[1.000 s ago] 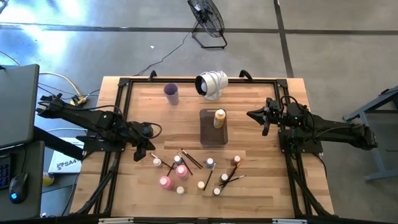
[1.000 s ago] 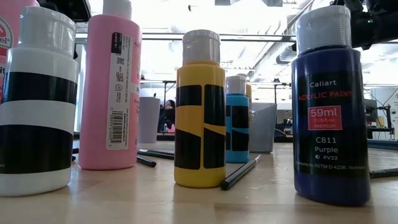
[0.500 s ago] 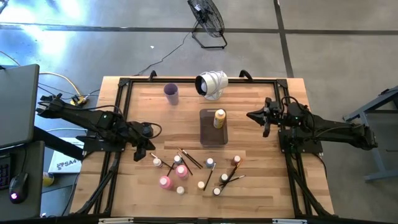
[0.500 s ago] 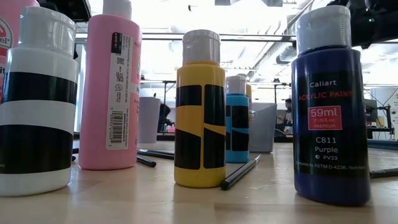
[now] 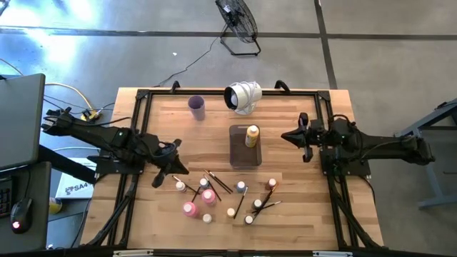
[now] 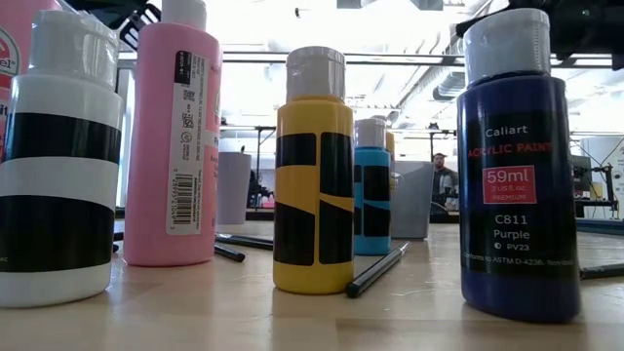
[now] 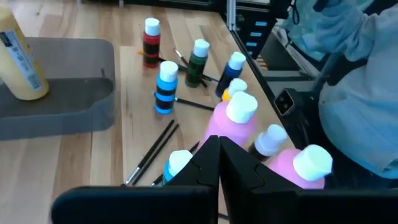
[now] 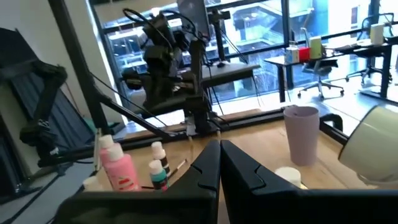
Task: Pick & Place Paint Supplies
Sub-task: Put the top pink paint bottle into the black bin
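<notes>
Paint bottles (image 5: 208,196) cluster near; left gripper (image 5: 180,170) beside them and right gripper (image 5: 288,135) seemingly empty, fingers together.

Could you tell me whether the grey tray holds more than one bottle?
No, the tray holds only a single yellow bottle at its far end.

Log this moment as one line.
left hand: shut, empty, beside bottles | right hand: shut, empty, right of grey rectangular tray | yellow paint bottle: in tray
</notes>
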You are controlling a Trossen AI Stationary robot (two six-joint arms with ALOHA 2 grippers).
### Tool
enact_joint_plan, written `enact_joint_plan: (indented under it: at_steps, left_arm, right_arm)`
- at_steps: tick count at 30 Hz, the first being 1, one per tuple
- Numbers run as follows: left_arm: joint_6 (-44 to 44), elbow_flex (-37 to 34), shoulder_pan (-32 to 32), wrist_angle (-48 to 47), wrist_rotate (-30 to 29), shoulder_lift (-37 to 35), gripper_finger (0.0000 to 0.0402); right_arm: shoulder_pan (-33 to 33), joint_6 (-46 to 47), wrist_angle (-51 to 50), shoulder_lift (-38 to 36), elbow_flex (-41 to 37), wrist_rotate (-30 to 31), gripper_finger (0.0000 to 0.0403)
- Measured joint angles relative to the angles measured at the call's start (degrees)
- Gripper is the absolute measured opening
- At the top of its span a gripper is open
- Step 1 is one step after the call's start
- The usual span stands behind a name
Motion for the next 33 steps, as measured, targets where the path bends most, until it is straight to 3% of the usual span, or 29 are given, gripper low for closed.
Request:
enact_joint_plan:
  at_steps: [12, 17, 20, 33]
  left_arm:
    - [0.9, 0.0, 0.0, 1.1, 0.4, 0.0, 0.0006]
    - [10.8, 0.0, 0.0, 2.2, 6.0, 1.9, 0.0006]
    - [13.7, 0.0, 0.0, 2.1, 6.1, 3.8, 0.0006]
    - [11.6, 0.0, 0.0, 2.4, 4.5, 9.7, 0.0006]
  right_arm:
    - [0.3, 0.2, 0.3, 4.1, 0.0, -1.6, 0.0002]
    - [0.3, 0.2, 0.8, 5.7, 0.0, -1.4, 0.0002]
    - [0.3, 0.2, 1.3, 6.4, 0.0, -1.0, 0.0002]
    - [0.3, 0.5, 4.2, 7.4, 0.0, -2.5, 0.0002]
